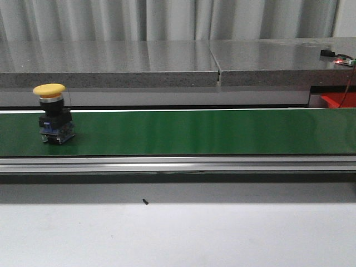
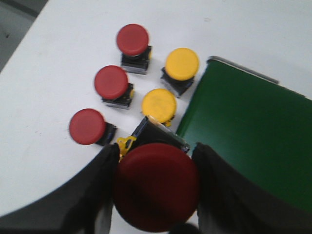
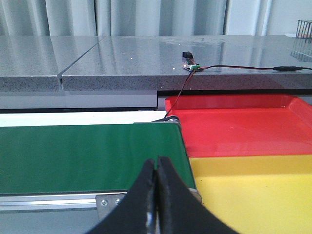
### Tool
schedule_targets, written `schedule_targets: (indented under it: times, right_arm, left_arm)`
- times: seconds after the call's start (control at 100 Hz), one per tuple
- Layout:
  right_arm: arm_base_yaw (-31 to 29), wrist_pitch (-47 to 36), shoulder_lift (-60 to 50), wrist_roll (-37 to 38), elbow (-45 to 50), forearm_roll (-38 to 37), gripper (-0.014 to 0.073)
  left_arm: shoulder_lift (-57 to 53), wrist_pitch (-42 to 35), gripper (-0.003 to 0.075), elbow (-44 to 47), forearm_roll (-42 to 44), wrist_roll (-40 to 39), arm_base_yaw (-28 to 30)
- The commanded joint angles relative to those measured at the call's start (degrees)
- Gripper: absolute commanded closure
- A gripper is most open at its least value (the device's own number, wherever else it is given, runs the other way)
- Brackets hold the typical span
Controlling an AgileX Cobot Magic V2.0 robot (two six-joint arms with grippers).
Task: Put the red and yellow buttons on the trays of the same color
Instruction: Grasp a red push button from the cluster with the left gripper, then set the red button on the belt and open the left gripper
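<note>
The green belt point(image 3: 87, 156) runs ahead of the right hand point(image 3: 156, 195), fingers pressed together and empty, toward the red tray point(image 3: 243, 126) and yellow tray point(image 3: 253, 190). The left hand point(image 2: 156, 185) clamps a red button point(image 2: 156, 190), likely for feeding the belt; a yellow button point(image 1: 53, 114) already rides it.
</note>
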Motion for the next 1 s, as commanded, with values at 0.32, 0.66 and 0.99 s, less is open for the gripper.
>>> schedule_targets:
  times: [0.32, 0.66, 0.99]
  right_arm:
    - [-0.1, -4.5, -1.1, -0.6, -0.8, -0.1, 0.0652]
    - [-0.1, -4.5, -1.1, -0.6, -0.8, -0.1, 0.0652]
    - [-0.1, -4.5, -1.1, -0.6, -0.8, -0.1, 0.0652]
  left_arm:
    - [8.2, -1.3, 0.0543, -4.5, -1.5, -0.5, -7.4]
    - [9.6, -1.0, 0.0179, -4.6, -3.2, 0.1, -7.8]
    - [6.1, -1.5, 0.0078, -4.6, -4.2, 0.1, -8.0]
